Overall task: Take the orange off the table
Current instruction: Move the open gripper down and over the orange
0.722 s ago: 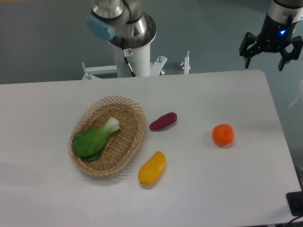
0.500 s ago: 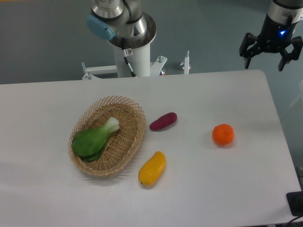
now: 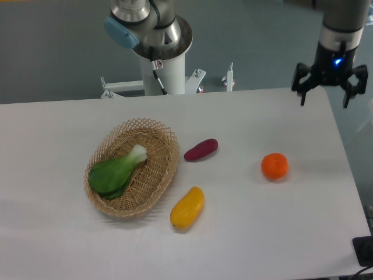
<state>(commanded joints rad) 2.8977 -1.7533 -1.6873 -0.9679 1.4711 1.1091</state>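
My claw hangs above the far right corner of the worktop, fingers spread wide and holding nothing. The orange rests on the worktop, well apart from the claw and nearer the camera. A purple sweet potato and a yellow mango lie between it and the wicker basket containing bok choy.

A robotics lab or test cell. A plain white table fills most of the frame, with the arm's white pedestal and its bolted metal foot brackets at the upper centre edge. Behind runs bare grey-blue floor, and the objects laid out look like staged test props.
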